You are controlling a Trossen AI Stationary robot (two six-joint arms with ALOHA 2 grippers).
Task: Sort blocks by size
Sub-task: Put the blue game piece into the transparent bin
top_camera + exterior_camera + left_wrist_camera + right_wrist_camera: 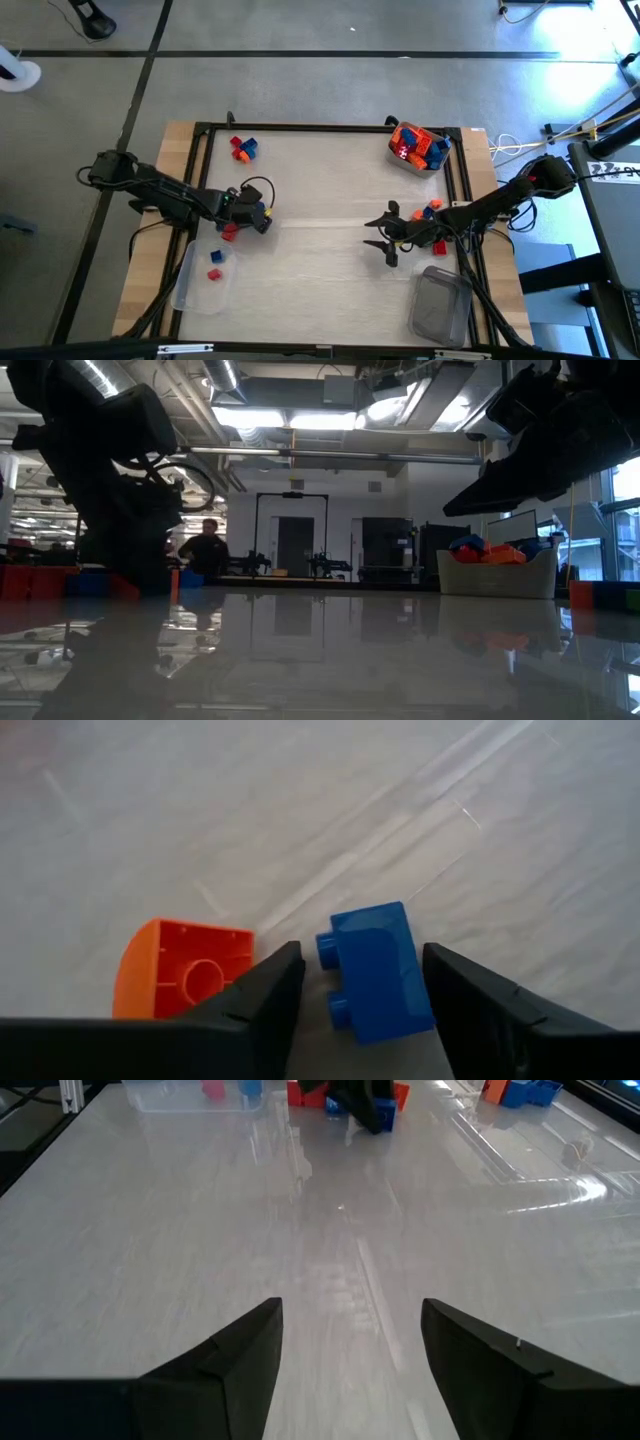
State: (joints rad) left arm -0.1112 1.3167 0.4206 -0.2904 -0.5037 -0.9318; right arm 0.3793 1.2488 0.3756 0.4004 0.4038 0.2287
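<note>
On the worktop [330, 220], the left hand [355, 985] stands open around a blue block [375, 970] without gripping it. I judge the orange block [180, 970] just beside one finger may be pushed or caught. The right hand [350, 1340] waits open, empty.

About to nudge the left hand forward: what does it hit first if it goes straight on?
The blue block, already lying between the open fingers of the left hand. The orange block sits just outside one finger, apparently off the line.
</note>
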